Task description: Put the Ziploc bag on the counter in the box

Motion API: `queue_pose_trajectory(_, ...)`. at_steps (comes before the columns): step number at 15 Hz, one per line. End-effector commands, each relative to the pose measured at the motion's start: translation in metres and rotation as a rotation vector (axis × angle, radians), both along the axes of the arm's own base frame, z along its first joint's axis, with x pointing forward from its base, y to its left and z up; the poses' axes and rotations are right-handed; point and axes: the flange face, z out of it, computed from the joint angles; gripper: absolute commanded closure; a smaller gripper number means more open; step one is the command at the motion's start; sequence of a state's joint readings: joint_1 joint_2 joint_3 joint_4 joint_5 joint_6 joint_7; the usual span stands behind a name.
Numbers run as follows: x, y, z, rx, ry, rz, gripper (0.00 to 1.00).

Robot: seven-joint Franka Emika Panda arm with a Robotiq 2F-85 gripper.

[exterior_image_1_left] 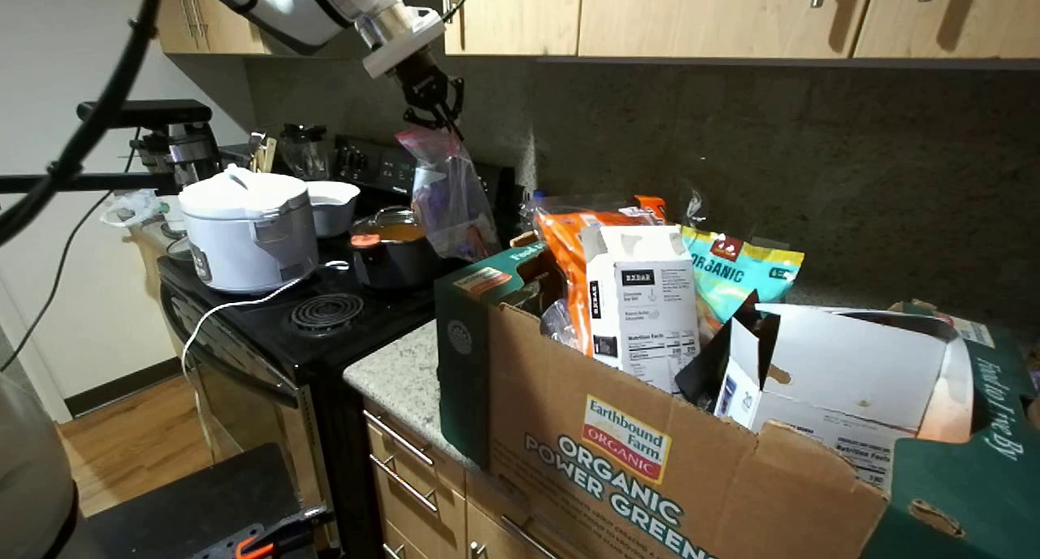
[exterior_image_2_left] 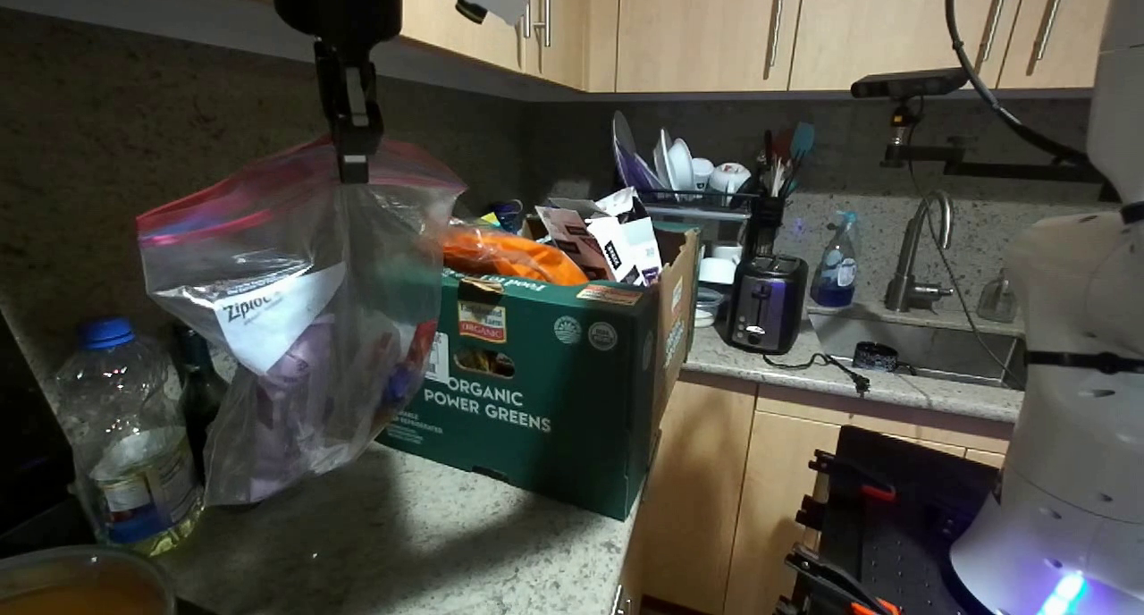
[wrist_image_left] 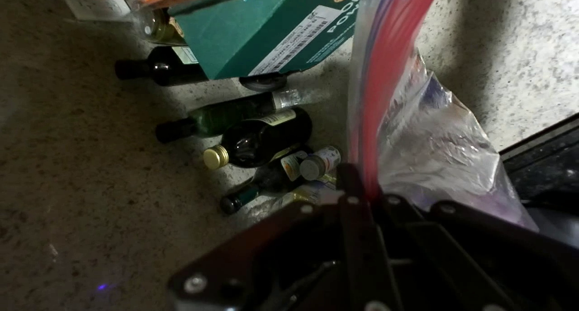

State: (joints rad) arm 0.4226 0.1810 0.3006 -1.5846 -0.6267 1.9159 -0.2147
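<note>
Wrist view: tightly closed pincer [wrist_image_left: 367, 191] grips the crinkled, translucent Ziploc bag [wrist_image_left: 443, 153] by its red-striped top.

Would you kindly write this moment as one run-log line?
gripper: pinching Ziploc bag by top | position: hanging outside box | box: on counter | placement: pending

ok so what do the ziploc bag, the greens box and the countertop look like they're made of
Ziploc bag: thin, glossy plastic film; its creases glint and you can see through it. Box: matte cardboard, brown with green printed ends; its upper edge looks torn. Countertop: perhaps granite or a lookalike laminate, from its pale speckling; its finish is hard to judge.
</note>
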Motion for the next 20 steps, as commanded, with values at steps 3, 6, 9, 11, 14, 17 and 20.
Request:
queue_pose_trajectory(3, -0.014, -0.022, 0.028, 0.034, 0.031, -0.065, 0.99)
queue_pose_trajectory(6, -0.021, -0.031, 0.041, 0.048, 0.044, -0.099, 0.99)
queue_pose_trajectory(9, -0.028, -0.045, 0.056, 0.063, 0.046, -0.136, 0.99)
queue_pose_trajectory(11, -0.033, -0.053, 0.069, 0.082, 0.036, -0.156, 0.99)
queue_pose_trajectory(14, -0.04, -0.066, 0.092, 0.102, 0.016, -0.191, 0.99)
queue_pose_trajectory(17, -0.047, -0.08, 0.114, 0.115, -0.004, -0.231, 0.99)
queue_pose_trajectory(20, -0.054, -0.094, 0.129, 0.128, -0.033, -0.261, 0.99)
